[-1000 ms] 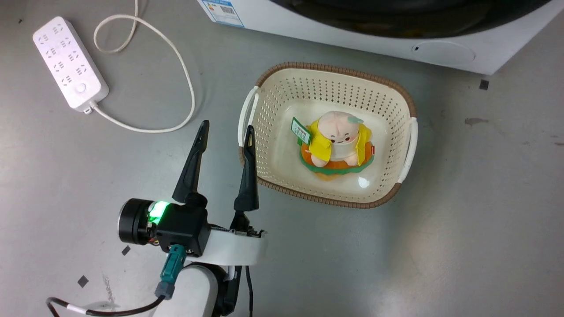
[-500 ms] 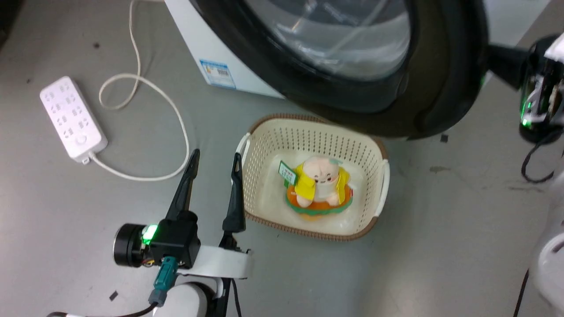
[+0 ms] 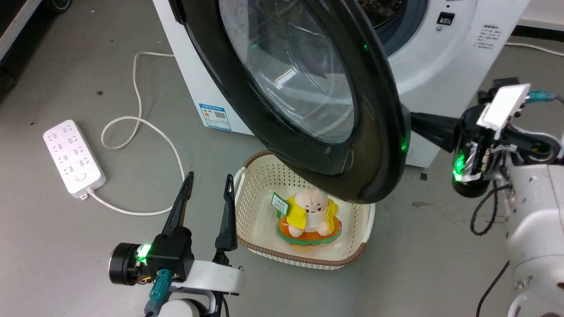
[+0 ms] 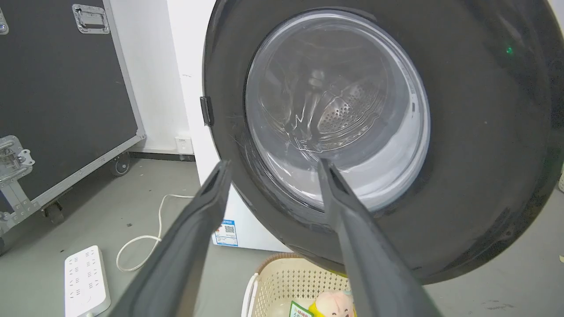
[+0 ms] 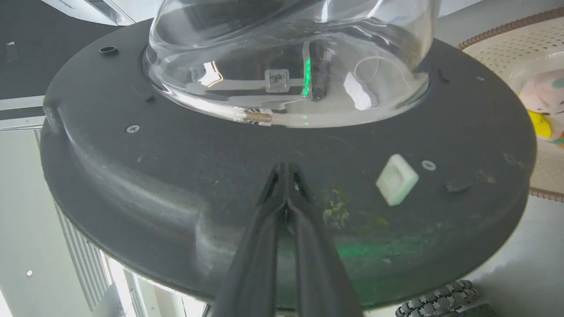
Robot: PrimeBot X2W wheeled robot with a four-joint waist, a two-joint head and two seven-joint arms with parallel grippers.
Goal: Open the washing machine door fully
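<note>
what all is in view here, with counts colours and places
white front-loading washing machine: 1, white, behind the basket
round black-rimmed glass washing machine door: 1, black and clear, partly open above the basket
blue label sticker: 1, blue and white, low on the machine
cream perforated plastic basket with brown woven rim: 1, cream, on the grey floor
plush toy in a yellow jacket: 1, pink, yellow, orange, inside the basket
white power strip with cord: 1, white, floor at left
black case with metal corners: 1, black, left of the machine
left fingers: 2, dark, apart, beside the basket, holding nothing
right fingers: 2, dark, shut together, tips at the door's inner face
</note>
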